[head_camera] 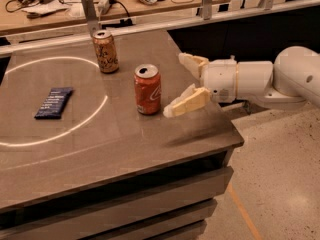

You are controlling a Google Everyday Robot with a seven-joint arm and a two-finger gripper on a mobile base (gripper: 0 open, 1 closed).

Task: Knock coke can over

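Observation:
The coke can [148, 89] is red-orange with white logo marks and a silver top. It stands upright near the middle right of the grey table [115, 149]. My gripper [179, 85] comes in from the right on a white arm, just right of the can and a little above the table. Its two cream fingers are spread apart, one at the back [191, 62] and one at the front [186, 103]. It is open and empty, a short gap from the can.
A tan-gold can [105, 51] stands upright behind the coke can. A dark blue packet [53, 102] lies at the left inside a bright light ring. A cluttered bench with cables runs behind the table. The table's right edge drops to bare floor.

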